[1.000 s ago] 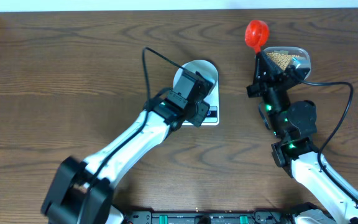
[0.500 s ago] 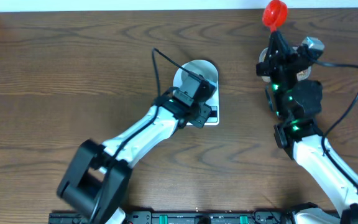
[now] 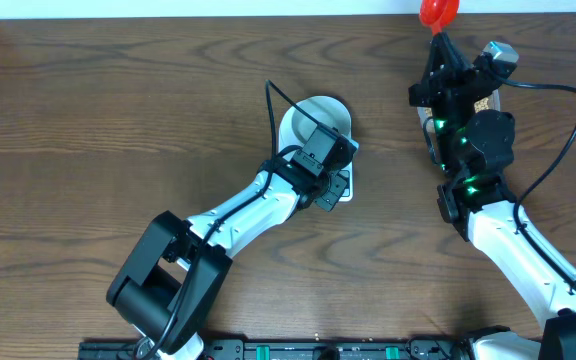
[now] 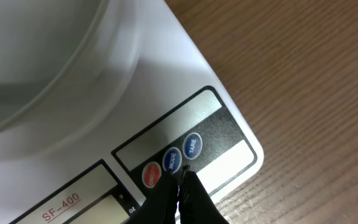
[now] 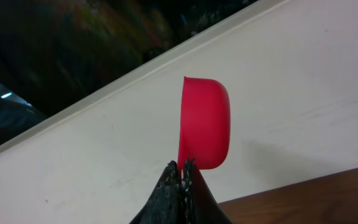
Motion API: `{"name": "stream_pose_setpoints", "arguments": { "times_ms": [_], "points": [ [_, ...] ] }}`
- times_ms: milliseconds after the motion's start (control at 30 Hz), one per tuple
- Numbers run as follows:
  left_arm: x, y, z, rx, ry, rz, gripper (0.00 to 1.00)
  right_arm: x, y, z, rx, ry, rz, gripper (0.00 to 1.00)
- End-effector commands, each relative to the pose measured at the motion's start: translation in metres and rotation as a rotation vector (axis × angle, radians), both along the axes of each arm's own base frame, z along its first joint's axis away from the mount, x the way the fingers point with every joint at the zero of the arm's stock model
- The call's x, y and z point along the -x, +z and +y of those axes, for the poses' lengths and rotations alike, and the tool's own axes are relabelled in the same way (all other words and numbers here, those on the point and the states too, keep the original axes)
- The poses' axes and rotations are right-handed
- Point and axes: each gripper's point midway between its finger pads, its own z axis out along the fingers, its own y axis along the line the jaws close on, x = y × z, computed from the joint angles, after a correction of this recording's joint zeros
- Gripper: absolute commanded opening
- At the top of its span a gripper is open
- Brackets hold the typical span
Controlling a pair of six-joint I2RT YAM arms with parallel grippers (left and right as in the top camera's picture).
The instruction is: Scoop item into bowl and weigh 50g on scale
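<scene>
Left claw (image 4: pixel 182 177) is pinched shut and hovering over the scale (image 4: pixel 185 81) buttons, with the bowl (image 4: pixel 73 56) sitting on top. Right claw (image 5: pixel 182 168) is gripping the red scoop (image 5: pixel 205 124) by its handle. Beans are probably hiding under that arm. They're loose and rolly, so level scooping.

Bowl (image 3: pixel 306 115) sits on scale (image 4: pixel 166 81), mid table (image 3: pixel 118 120); scoop (image 3: pixel 438 10) far right, seemingly raised.

My red scoop (image 3: pixel 438 10) is held up over the far edge of the wooden table (image 3: pixel 88 120), partly cut off by the overhead frame. In the right wrist view its cup shows side-on against the white wall (image 5: pixel 303 81). A black rail (image 3: pixel 318 351) with green fittings lines the table's near edge.
</scene>
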Motion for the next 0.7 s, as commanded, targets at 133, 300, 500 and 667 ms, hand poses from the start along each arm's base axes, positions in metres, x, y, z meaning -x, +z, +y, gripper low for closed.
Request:
{"name": "stream_pose_setpoints", "arguments": {
  "times_ms": [133,300,500,667],
  "points": [
    [-0.007,-0.014,0.004,-0.04,0.004,-0.01,0.07,-0.003,0.007,-0.003,0.01,-0.018,-0.014,0.01],
    [-0.009,-0.014,0.008,-0.05,0.016,-0.018,0.07,-0.003,0.007,-0.003,0.01,-0.018,-0.014,0.01],
    [-0.015,-0.013,0.012,-0.046,0.032,-0.023,0.07,-0.003,0.007,-0.003,0.01,-0.018,-0.014,0.01],
    [-0.015,-0.013,0.012,-0.046,0.032,-0.022,0.07,-0.003,0.007,-0.003,0.01,-0.018,-0.014,0.01]
  ]
}}
